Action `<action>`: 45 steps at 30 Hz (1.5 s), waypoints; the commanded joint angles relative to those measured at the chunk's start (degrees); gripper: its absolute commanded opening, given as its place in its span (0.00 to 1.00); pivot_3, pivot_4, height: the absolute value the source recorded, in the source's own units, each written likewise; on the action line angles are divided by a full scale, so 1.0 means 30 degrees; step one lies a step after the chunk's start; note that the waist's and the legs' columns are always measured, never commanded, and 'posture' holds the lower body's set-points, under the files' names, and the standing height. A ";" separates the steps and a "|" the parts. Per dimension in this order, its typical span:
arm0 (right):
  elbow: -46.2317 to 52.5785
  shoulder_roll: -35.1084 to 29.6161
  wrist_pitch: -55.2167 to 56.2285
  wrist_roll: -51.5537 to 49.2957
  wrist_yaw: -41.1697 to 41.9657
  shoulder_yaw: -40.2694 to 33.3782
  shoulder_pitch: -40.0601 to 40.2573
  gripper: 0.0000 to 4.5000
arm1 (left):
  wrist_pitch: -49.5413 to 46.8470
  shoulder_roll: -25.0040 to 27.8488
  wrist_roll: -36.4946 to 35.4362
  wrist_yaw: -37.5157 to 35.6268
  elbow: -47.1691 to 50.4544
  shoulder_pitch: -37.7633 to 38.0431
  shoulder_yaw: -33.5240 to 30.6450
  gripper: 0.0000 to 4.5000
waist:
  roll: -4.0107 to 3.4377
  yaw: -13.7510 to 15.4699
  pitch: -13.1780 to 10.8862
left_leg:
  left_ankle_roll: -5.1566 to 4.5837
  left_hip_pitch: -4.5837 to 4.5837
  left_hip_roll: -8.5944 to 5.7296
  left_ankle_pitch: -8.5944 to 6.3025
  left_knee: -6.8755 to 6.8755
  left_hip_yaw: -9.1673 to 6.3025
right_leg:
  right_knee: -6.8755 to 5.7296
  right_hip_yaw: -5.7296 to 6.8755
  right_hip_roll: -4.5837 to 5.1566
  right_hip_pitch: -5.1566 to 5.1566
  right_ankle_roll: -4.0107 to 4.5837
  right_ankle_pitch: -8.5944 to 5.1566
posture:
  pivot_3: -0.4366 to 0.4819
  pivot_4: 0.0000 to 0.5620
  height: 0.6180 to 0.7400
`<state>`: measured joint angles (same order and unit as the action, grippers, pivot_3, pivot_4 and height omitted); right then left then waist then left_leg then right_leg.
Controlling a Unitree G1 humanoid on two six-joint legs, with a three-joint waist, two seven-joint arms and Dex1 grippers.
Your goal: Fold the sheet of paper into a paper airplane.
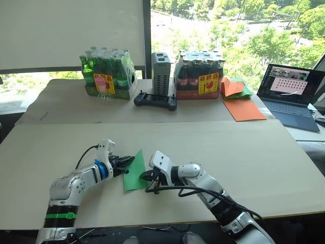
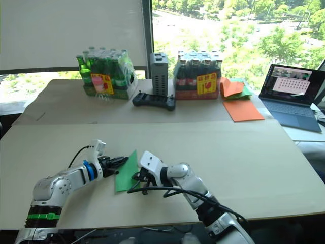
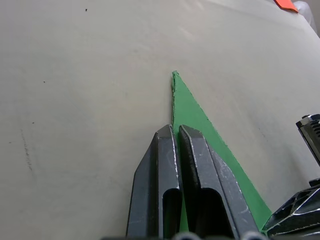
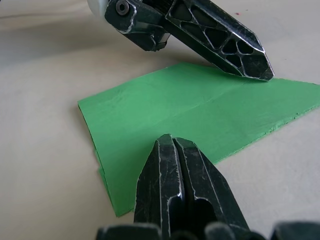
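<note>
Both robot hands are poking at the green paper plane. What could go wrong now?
1. The paper airplane is thin and lies loose on the table. The left gripper presses on one edge with shut fingers, so a sideways push may slide or crumple it.
2. The right gripper, fingers shut, sits at the opposite edge. If both push inward, the layered creases could buckle or spring open.
3. The pointed tip looks delicate and could bend.

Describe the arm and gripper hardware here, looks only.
Both arms have glossy silver-grey shells with black joints. The left arm has a blue ring at the wrist, a green band near the elbow and a white wrist block with a thin black cable looping off it. The right arm carries a white block and a long black cable. The left gripper and right gripper have black, scuffed, tapered fingers; the left's show a lattice pattern.
</note>
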<state>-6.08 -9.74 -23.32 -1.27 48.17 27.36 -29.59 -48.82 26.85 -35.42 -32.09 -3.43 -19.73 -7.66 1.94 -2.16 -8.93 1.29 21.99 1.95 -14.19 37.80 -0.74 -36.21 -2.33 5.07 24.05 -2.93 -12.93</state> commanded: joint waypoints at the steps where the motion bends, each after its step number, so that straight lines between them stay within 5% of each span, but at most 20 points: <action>1: 0.0279 0.0066 -0.0278 0.0024 -0.0021 0.0227 0.0232 0.00 | 0.0189 -0.0117 0.1039 -0.0016 -0.1324 -0.0425 0.0701 0.05 | 0.0000 0.0009 0.0001 | 0.0000 -0.0001 0.0000 0.0000 0.0000 0.0000 | 0.0000 0.0000 0.0000 -0.0001 0.0000 0.0000 | 0.48 0.27 0.89; 21: 0.0348 0.0069 -0.0394 0.0026 -0.0090 0.0212 0.0160 0.00 | 0.1992 -0.1078 0.2948 -0.0884 -0.5219 -0.3138 0.1398 0.05 | 0.0006 0.0001 0.0009 | 0.0001 -0.0009 -0.0003 0.0002 0.0007 -0.0003 | -0.0011 0.0002 -0.0001 -0.0011 -0.0002 0.0000 | 0.48 0.27 0.89; 45: 0.0398 -0.0070 -0.0256 0.0002 0.0157 0.0454 0.0254 0.00 | -0.2228 -0.0116 0.0103 0.0226 0.4175 0.4160 -0.1193 0.05 | 0.0005 -0.0172 0.0009 | -0.0001 0.0004 0.0008 -0.0002 0.0004 0.0001 | 0.0007 -0.0009 -0.0001 0.0014 -0.0004 -0.0003 | 0.48 0.27 0.89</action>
<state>-5.30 -9.72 -23.79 -1.31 48.31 28.24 -29.49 -52.11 26.16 -34.61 -31.98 8.40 -9.62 -12.17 1.96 -2.68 -8.90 1.28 22.00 1.97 -14.19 37.82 -0.74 -36.18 -2.35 5.07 24.09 -2.94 -12.94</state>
